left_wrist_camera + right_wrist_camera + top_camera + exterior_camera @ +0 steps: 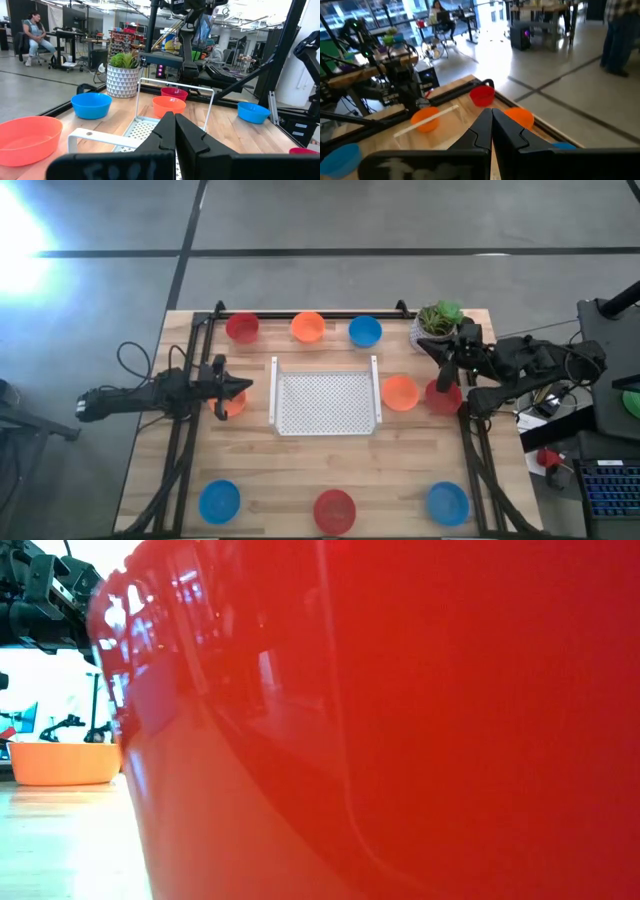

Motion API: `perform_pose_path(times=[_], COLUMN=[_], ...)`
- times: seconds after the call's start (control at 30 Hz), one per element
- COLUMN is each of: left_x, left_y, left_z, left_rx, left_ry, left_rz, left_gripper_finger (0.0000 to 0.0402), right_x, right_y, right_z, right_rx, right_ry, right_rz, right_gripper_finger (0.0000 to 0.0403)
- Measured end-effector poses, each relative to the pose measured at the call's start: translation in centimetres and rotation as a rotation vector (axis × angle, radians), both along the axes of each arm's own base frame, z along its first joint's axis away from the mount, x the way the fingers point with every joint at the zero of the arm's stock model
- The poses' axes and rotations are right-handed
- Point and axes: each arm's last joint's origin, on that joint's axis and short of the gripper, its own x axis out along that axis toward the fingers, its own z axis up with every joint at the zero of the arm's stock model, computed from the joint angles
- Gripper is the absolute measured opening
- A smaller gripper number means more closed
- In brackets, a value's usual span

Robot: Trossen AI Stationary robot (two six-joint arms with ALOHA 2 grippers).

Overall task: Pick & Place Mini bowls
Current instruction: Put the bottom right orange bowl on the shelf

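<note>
A white tray (326, 401) lies at the middle of the wooden table (330, 470), with 9 mini bowls spread around it. Along the far edge stand 3: a red bowl (242, 328), an orange bowl (308, 327) and a blue bowl (365, 331). Along the near edge stand 3 more: a blue one (219, 502) on the left, a red one (334, 510) in the middle and a blue one (447, 503) on the right. The middle red one fills almost the whole low view (420, 720). Just right of the tray sit an orange bowl (400, 392) and, beside it, a red bowl (443, 396). Just left of the tray sits 1 more orange bowl (231, 402), partly under the left arm.

The left gripper (243, 386) hangs left of the tray over that orange bowl, pointing toward the tray, its fingers pressed together on nothing, as its wrist view (175, 131) shows. The right gripper (447, 380) hangs right of the tray, high above the table, also pressed together and holding nothing (491, 125).

A plant (438, 321) in a white pot stands at the far right corner of the table. In the room beyond, a person (36, 31) sits on a chair.
</note>
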Motion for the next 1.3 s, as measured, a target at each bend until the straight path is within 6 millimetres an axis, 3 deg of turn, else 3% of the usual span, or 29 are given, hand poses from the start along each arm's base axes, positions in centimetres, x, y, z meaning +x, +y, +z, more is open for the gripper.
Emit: perform_pose_path(times=[0.47, 0.73, 0.93, 1.17, 1.3], left_x=[0.0, 0.0, 0.0, 0.0, -0.1], left_y=[0.0, 0.0, 0.0, 0.0, 0.0], left_z=[0.0, 0.0, 0.0, 0.3, 0.8], left_rx=[0.000, 0.000, -0.010, 0.028, -0.045], left_ry=[0.000, 0.002, 0.001, -0.025, -0.085], left_rz=[0.000, 0.000, 0.000, 0.009, 0.005], left_gripper_finger=[0.0000, 0.0000, 0.0000, 0.0000, 0.0000], right_x=[0.6, 1.2, 2.1, 4.0, 5.0], right_y=[-0.4, -1.2, -2.2, -2.6, -3.0], right_z=[-2.0, -3.6, -5.1, -6.2, -6.9], right_rx=[0.045, 0.246, 0.228, 0.145, 0.156], right_ry=[0.220, 0.363, 0.486, 0.639, 0.684], right_rz=[-0.028, 0.045, -0.066, -0.042, -0.064], right_gripper_finger=[0.0008, 0.0008, 0.0008, 0.0008, 0.0009])
